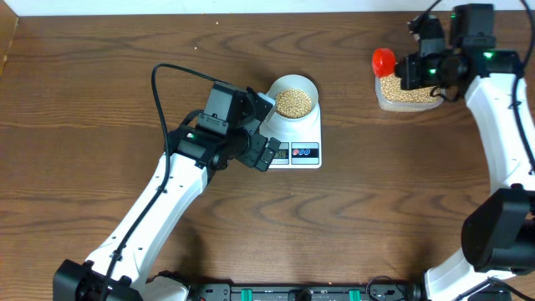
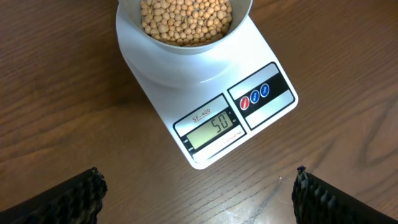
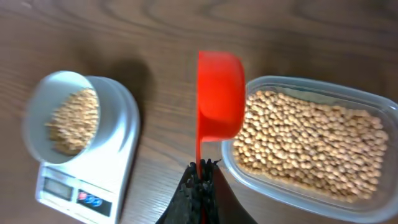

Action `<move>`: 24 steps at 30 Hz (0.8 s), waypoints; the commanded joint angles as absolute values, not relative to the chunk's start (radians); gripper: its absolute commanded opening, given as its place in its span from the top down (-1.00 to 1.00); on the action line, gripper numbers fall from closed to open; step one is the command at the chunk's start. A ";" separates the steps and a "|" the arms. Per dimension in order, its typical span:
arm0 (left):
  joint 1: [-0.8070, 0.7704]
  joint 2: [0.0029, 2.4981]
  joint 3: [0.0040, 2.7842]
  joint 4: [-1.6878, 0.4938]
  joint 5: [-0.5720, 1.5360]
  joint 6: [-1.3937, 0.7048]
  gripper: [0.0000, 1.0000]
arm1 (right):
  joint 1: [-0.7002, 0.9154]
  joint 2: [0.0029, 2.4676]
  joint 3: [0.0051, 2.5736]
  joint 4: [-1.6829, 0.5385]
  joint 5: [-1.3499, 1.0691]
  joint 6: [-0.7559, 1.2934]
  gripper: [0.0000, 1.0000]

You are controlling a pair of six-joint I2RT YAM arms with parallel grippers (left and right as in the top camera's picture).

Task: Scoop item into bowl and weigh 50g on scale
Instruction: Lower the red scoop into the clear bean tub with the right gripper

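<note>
The job looks all but finished. The bowl [image 1: 292, 79] sits on the far part of the scale [image 1: 303, 132], around the middle of the table [image 1: 376, 217]. It holds a good heap of beans [image 1: 293, 102], and the display [image 2: 213, 129] reads 50 in the left wrist view. By my judgement the target weight is met and no more scooping is needed. What may remain is setting the scoop [image 3: 219, 93] down and drawing the arms away.

The scale's long axis runs near to far. Its display and three buttons are on the near edge and the bowl is toward the far edge.

The left gripper [image 2: 198, 186] is spread wide and holds nothing. It hovers above the table just near and left of the scale, touching neither scale nor bowl.

The right gripper [image 3: 200, 180] is clenched on the thin handle of the red scoop, far to the right. The scoop's long axis runs left to right, its cup pointing left toward the scale. It sits at the left end of the clear tub [image 3: 311, 85], which is well stocked with beans. I cannot tell whether the cup carries any beans.
</note>
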State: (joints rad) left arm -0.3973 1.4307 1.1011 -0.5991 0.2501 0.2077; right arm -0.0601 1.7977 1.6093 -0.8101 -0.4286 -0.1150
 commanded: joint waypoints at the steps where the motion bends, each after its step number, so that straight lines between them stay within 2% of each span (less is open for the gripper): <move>1: -0.395 1.431 1.101 -0.602 0.258 0.216 -0.96 | -0.113 1.771 1.625 -0.806 -0.673 -0.101 0.98; 6: -0.395 1.431 1.101 -0.602 0.258 0.216 -0.96 | -0.185 1.771 1.625 -0.831 -0.849 -0.101 0.98; 14: -0.395 1.431 1.101 -0.602 0.258 0.216 -0.96 | -0.234 1.771 1.625 -0.909 -0.890 -0.100 0.97; 16: -0.395 1.431 1.101 -0.602 0.258 0.216 -0.96 | -0.234 1.771 1.625 -0.908 -0.838 -0.044 0.97; 20: -0.395 1.431 1.101 -0.602 0.258 0.216 -0.96 | -0.240 1.771 1.624 -0.901 -0.540 0.221 0.98; 24: -0.395 1.431 1.101 -0.602 0.258 0.216 -0.96 | -0.252 1.771 1.619 -0.879 -0.420 0.349 0.98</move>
State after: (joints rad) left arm -0.3973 1.4307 1.1011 -0.5991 0.2501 0.2077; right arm -0.2413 1.7977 1.6093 -0.8936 -0.5747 0.1791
